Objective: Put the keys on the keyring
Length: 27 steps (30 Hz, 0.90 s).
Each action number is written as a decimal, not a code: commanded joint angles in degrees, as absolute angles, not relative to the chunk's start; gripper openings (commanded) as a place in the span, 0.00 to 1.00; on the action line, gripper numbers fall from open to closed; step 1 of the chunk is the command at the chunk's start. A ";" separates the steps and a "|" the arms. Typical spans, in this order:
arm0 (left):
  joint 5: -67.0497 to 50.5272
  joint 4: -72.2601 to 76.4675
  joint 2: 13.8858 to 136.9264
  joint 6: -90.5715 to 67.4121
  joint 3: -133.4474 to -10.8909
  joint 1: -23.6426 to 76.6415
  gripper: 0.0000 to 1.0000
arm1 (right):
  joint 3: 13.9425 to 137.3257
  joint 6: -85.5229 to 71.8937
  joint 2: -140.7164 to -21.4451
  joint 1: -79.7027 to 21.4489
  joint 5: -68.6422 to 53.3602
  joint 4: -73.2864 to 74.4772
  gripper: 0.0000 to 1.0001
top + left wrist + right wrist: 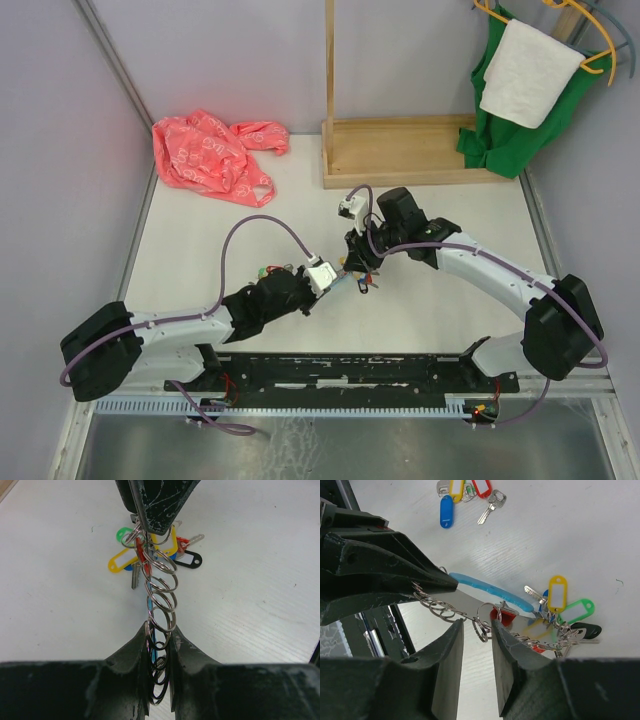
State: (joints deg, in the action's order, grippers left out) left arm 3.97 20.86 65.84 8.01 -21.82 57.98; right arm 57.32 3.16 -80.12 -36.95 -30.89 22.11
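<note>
Keyring (162,587) clamped in left hand (159,635); right hand (477,627) grip unclear; perhaps four loose keys (465,495).

A crumpled red plastic bag (212,155) lies at the table's (190,250) far left corner. A wooden stand (400,150) sits along the far edge. At the far right corner, a green cloth (500,140) and white towel (528,72) hang on hangers (600,50).

Silver coiled keyring (149,592): polished metal, glossy.
Coloured oblong key tags (558,591): smooth shiny plastic.
White table (260,580): matt, grained.
</note>
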 commanded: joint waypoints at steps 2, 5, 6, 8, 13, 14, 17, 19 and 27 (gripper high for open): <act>3.74 22.26 65.97 9.45 -24.25 58.35 0.03 | 58.45 4.27 -79.07 -36.73 -32.74 22.49 0.32; 3.90 22.24 66.07 9.20 -24.19 58.41 0.03 | 58.58 3.88 -78.77 -36.66 -33.60 22.58 0.26; 3.95 22.12 66.14 9.14 -24.22 58.37 0.03 | 58.54 3.79 -78.63 -36.68 -33.81 22.57 0.24; 3.95 22.15 66.27 9.04 -24.33 58.40 0.03 | 58.59 3.65 -78.44 -36.67 -33.96 22.52 0.21; 3.83 22.15 66.60 8.77 -24.56 58.44 0.03 | 58.63 2.72 -78.43 -36.70 -33.84 22.35 0.16; 3.79 22.15 66.68 8.77 -24.61 58.40 0.03 | 58.69 2.37 -78.63 -36.66 -33.83 22.28 0.15; 3.69 22.15 66.72 8.70 -24.74 58.38 0.03 | 58.52 1.67 -78.99 -36.66 -33.11 22.07 0.12; 3.70 22.06 66.78 8.54 -24.77 58.42 0.03 | 58.40 1.42 -79.10 -36.66 -32.35 22.11 0.08; 2.84 21.88 65.93 5.46 -24.45 58.45 0.07 | 56.04 1.56 -76.31 -36.65 -27.50 19.29 0.01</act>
